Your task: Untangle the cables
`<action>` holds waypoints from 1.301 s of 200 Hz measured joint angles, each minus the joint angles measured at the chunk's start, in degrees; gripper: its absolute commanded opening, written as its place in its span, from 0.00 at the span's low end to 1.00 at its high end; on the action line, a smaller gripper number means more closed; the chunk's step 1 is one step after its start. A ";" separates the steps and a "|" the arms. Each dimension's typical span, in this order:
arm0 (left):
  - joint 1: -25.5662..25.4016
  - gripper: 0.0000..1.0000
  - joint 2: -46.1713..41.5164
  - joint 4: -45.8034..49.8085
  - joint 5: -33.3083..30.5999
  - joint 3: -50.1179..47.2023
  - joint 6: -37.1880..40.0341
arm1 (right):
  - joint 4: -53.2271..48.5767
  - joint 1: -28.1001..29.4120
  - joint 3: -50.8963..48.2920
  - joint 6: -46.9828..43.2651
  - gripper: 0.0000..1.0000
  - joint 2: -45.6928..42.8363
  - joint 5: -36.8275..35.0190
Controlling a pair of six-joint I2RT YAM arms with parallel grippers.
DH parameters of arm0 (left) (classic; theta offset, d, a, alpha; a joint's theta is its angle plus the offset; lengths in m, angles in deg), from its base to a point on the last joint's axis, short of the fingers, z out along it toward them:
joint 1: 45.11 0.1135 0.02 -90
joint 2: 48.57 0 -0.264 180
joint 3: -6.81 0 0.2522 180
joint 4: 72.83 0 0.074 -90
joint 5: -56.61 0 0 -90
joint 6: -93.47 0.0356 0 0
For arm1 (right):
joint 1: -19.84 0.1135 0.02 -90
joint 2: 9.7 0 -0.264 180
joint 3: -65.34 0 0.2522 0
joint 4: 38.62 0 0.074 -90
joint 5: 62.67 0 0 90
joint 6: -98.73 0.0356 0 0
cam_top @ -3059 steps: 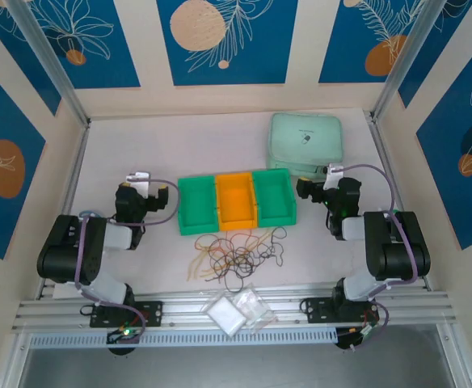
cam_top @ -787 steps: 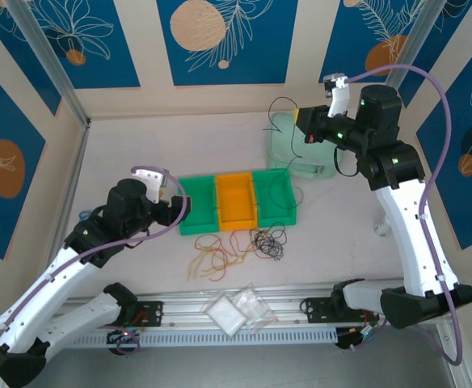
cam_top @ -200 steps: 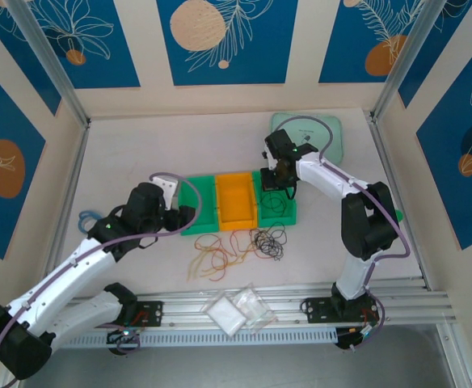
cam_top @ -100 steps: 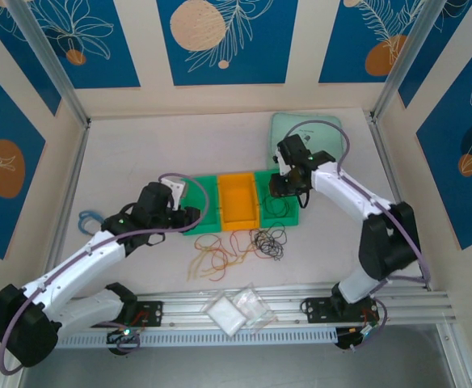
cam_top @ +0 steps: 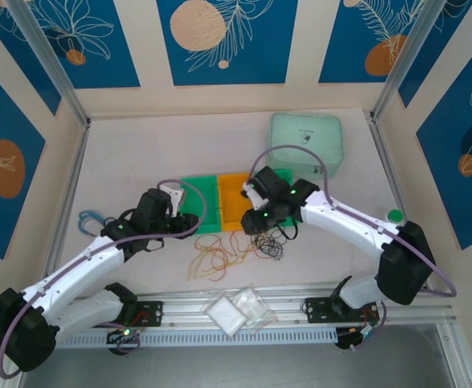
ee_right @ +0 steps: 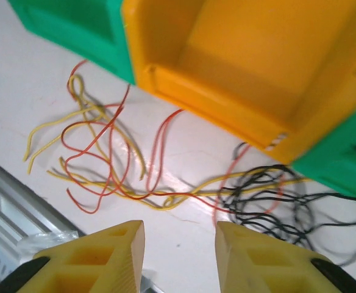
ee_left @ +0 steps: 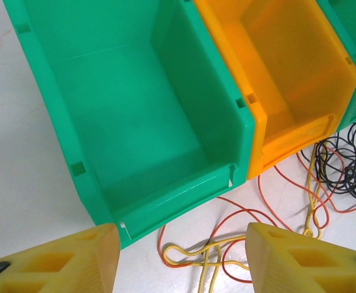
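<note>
- The cables (cam_top: pixel 234 246) lie in a loose heap on the surface (cam_top: pixel 139 145), just in front of the green bin (ee_left: pixel 135 122) and orange bin (ee_left: pixel 288 79), which are probably set there to receive sorted strands.
- The left hand (ee_left: pixel 181 259) hovers near the yellow and orange loops, jaws parted and empty.
- The right hand (ee_right: pixel 179 250) hangs over the heap, jaws apart, holding nothing, likely choosing a strand.

Nothing to read here.
I'm looking it all over: just one small dark mark on the pale green case (cam_top: pixel 317 153), too tiny to make out.
</note>
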 measured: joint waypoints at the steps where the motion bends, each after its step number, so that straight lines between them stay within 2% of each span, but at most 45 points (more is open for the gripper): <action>1: 0.00 0.57 -0.02 0.00 0.00 -0.02 0.00 | 0.13 0.20 0.00 0.09 0.36 0.26 0.02; 51: 0.00 0.58 -1.75 0.04 0.00 -0.83 -0.20 | 1.81 4.42 1.53 2.75 0.36 10.97 -0.20; 90: 0.00 0.59 -3.06 0.07 -0.02 -2.23 -0.37 | 2.01 5.66 3.48 3.54 0.34 15.06 -0.59; 111: 0.00 0.59 -3.08 0.07 -0.02 -2.73 -0.37 | 2.45 5.77 4.20 3.85 0.27 15.96 -0.57; 149: 0.00 0.59 -3.08 0.07 -0.04 -3.10 -0.37 | 3.06 5.77 4.96 4.42 0.05 17.44 -0.55; 165: 0.00 0.59 -3.08 0.09 -0.15 -3.19 -0.37 | 2.75 5.77 5.16 4.09 0.00 17.40 -0.57; 195: 0.02 0.59 -3.08 0.07 -0.24 -3.19 -0.35 | 0.79 5.77 6.08 3.65 0.00 16.50 0.42; 260: 0.04 0.59 -3.02 0.04 -0.24 -3.19 -0.20 | -5.22 5.70 11.15 -0.02 0.00 4.09 12.11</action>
